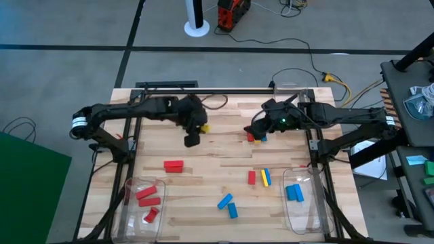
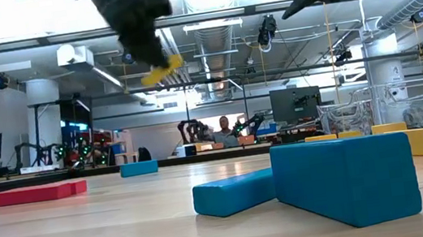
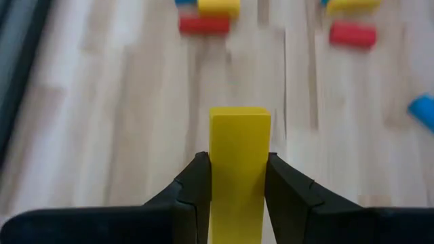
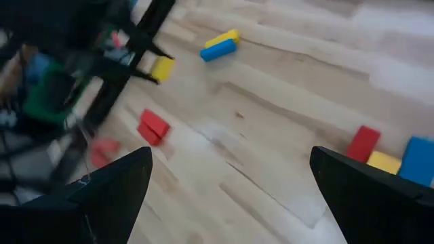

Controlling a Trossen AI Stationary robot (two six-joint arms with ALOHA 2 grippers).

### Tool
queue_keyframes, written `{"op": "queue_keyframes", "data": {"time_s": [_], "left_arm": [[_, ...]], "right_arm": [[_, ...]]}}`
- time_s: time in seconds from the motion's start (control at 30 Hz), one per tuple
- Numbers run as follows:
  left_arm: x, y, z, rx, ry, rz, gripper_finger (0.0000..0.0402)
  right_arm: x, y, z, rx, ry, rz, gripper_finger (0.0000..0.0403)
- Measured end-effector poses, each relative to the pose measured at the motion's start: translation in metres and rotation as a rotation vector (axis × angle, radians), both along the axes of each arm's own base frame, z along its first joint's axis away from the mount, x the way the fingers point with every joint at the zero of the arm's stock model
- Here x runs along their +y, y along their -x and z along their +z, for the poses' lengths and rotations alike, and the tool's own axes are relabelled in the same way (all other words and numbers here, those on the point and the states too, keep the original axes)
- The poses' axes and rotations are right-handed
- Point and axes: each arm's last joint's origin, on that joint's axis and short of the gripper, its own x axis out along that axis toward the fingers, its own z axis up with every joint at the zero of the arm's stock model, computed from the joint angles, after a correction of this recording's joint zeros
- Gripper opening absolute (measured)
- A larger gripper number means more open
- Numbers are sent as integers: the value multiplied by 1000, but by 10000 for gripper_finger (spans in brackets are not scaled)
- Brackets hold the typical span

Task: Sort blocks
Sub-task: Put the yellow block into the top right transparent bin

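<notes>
My left gripper (image 1: pixel 195 130) hangs over the table's far middle, shut on a yellow block (image 3: pixel 239 146) that the low view shows high above the wood (image 2: pixel 162 70). My right gripper (image 4: pixel 230 196) is open and holds nothing. It hovers above a small cluster at the far right: a red block (image 4: pixel 363 144), a yellow block (image 4: pixel 385 163) and a blue block (image 4: pixel 417 159), all lying flat on the table. More blocks lie loose nearer the front: red (image 1: pixel 173 166), red (image 1: pixel 251 177), a yellow and blue pair (image 1: pixel 266 177), and two blue ones (image 1: pixel 227 203). My left gripper pinches the yellow block by its two long sides (image 3: pixel 215 177) between its two fingers. The block lies along the fingers, and its free end (image 3: pixel 239 116) sticks out past the fingertips. It is lifted clear of the table and tilted in the low view.
A clear bin (image 1: pixel 139 184) at the front left holds red blocks. A clear bin (image 1: pixel 304 211) at the front right holds blue blocks. Black frame rails run along both sides of the table. Bare wood lies between the two bins around the loose blocks.
</notes>
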Motion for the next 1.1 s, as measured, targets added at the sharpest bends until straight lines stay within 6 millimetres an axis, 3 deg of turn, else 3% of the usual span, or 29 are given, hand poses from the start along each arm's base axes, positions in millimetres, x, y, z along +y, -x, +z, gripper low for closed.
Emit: {"op": "queue_keyframes", "data": {"time_s": [0.17, 0.37, 0.77, 1.1], "left_arm": [[2, -6, 34, -102, -51, 19, 88], [4, -9, 56, -166, -88, 42, 88], [11, -51, 59, -154, -78, 47, 88], [0, -84, 62, -155, -80, -11, 88]], "right_arm": [[-5, -2, 3, -58, -58, -72, 391], [-14, -16, 11, -206, -42, -91, 391], [-27, -38, 12, -176, 24, -78, 391], [-36, -42, 7, -92, -11, -89, 391]]}}
